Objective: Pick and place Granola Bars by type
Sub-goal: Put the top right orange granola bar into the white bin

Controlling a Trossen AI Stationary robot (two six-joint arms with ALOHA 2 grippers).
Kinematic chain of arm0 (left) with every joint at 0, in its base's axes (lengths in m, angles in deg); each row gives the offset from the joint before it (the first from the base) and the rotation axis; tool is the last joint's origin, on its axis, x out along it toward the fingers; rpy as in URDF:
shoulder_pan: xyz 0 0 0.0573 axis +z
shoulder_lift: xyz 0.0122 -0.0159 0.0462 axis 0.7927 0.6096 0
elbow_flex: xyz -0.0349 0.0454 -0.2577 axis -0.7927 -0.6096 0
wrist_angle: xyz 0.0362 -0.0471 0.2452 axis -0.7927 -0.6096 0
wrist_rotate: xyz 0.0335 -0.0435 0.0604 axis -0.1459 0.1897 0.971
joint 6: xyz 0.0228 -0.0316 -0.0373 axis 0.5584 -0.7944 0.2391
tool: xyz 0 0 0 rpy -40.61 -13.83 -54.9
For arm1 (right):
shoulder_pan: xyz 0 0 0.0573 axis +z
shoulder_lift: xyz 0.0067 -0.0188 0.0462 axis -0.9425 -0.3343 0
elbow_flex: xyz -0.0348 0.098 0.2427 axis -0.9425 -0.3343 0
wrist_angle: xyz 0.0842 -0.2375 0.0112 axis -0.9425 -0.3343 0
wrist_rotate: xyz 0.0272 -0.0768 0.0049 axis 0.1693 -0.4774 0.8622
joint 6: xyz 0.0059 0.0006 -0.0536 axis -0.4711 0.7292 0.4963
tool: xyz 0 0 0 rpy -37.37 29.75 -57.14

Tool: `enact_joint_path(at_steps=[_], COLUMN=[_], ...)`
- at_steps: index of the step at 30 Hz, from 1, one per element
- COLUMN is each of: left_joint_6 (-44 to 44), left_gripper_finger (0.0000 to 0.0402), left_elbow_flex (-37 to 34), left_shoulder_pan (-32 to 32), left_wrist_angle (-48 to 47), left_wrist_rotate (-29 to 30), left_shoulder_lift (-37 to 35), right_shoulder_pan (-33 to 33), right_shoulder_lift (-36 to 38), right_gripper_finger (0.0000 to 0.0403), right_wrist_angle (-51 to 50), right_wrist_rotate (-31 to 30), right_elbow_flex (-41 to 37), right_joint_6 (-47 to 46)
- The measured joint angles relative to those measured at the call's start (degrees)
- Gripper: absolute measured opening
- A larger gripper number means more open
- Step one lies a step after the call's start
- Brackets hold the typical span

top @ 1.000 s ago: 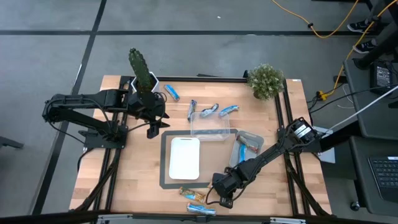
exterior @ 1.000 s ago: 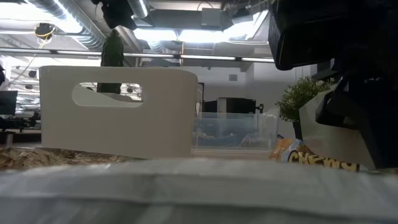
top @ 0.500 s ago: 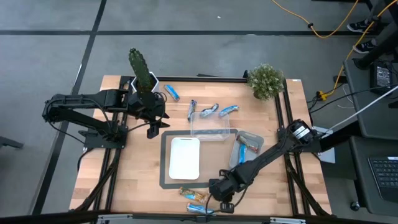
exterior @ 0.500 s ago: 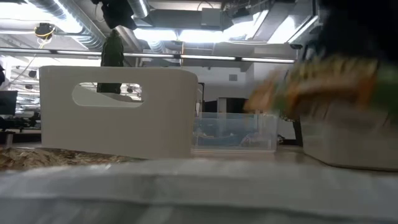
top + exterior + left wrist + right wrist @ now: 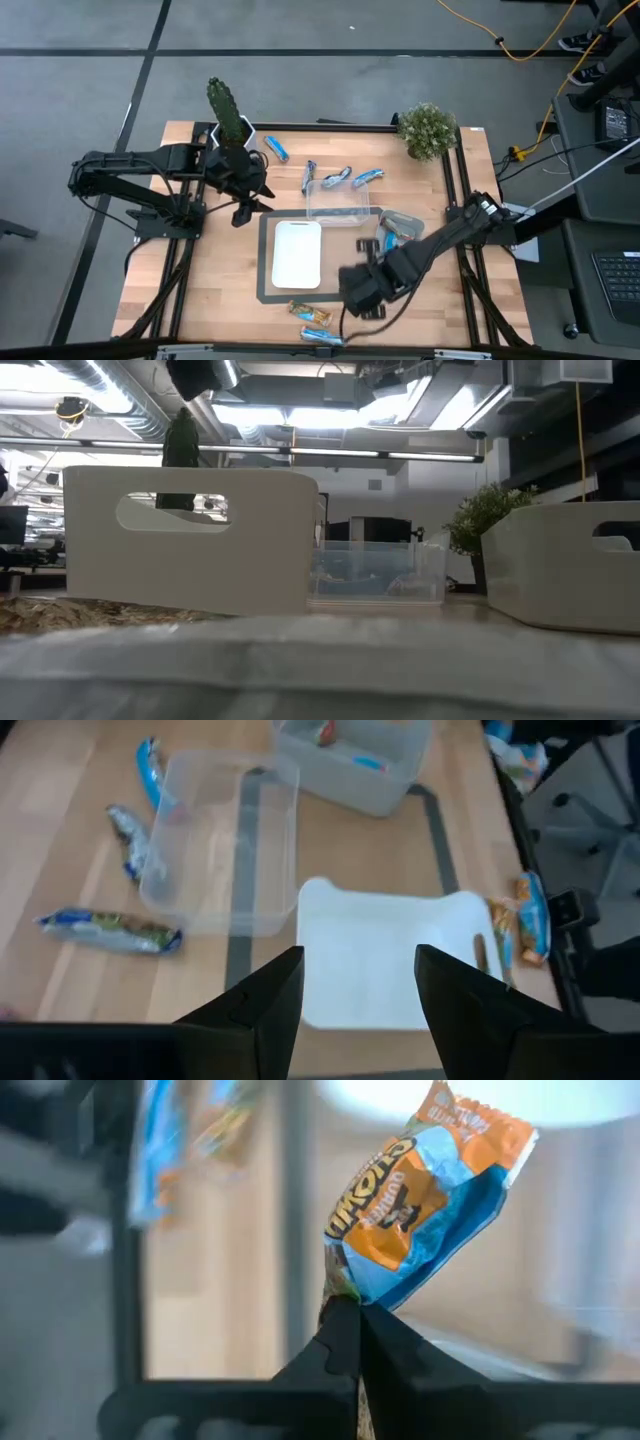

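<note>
Far left: hangs idle near the cactus (image 5: 226,115), the left gripper (image 5: 243,207), fingers apart with nothing between them, well away from the work. Further right: sits flat on the dark mat, the white tray (image 5: 297,252), with the clear container (image 5: 337,203) just beyond it. Just right of the tray's near corner: hovers above the table, the right gripper (image 5: 360,287), clamped shut on one end of an orange-and-blue granola bar (image 5: 420,1210). Juts straight out past the fingertips, long axis in line with the fingers. Right again: holds a few bars, the grey bin (image 5: 398,237). Likely a short carry toward the clear container, clearly work for the right arm.
</note>
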Motion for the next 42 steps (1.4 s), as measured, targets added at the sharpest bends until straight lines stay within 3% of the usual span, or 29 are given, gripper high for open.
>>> enact_joint_path(at_steps=[5,9,15,21,26,31,35,39,42], left_joint_6=[1.3,3.8,6.8,6.6,7.7,9.8,9.2,8.6,8.4], left_gripper_finger=[0.0184,0.0184,0.0184,0.0184,0.0184,0.0184,0.0184,0.0189,0.0204], left_elbow_flex=[0.0,0.0,0.0,0.0,0.0,0.0,0.0,0.0,0.0], left_shoulder_pan=[-0.1,-1.0,-2.2,-3.9,-5.7,-6.1,-6.1,-5.8,-4.4], left_wrist_angle=[5.6,11.3,18.8,22.2,22.3,23.0,25.6,28.4,30.8], left_wrist_rotate=[-3.0,-3.1,-3.1,-2.0,-0.5,4.4,8.8,16.3,17.8], left_shoulder_lift=[-1.3,-2.7,-4.2,-5.4,-5.5,-3.8,-2.7,-1.3,-0.1], right_shoulder_pan=[-2.8,-3.8,-7.4,-16.0,-25.2,-31.0,-31.7,-32.0,-32.9], right_shoulder_lift=[0.2,3.8,10.4,19.1,26.7,28.7,28.5,28.1,28.1], right_gripper_finger=[0.0007,0.0007,0.0007,0.0007,0.0007,0.0007,0.0007,0.0007,0.0007], right_wrist_angle=[-10.4,-8.0,-6.9,7.5,31.1,52.3,58.1,58.6,60.0], right_wrist_rotate=[-13.6,-22.2,-24.1,-15.4,-1.9,10.8,15.6,16.8,17.9], right_elbow_flex=[11.4,13.1,9.2,-1.5,-16.0,-27.5,-30.2,-30.5,-30.5], right_joint_6=[-9.2,-11.4,-1.6,17.1,32.0,38.8,43.4,45.1,45.8])
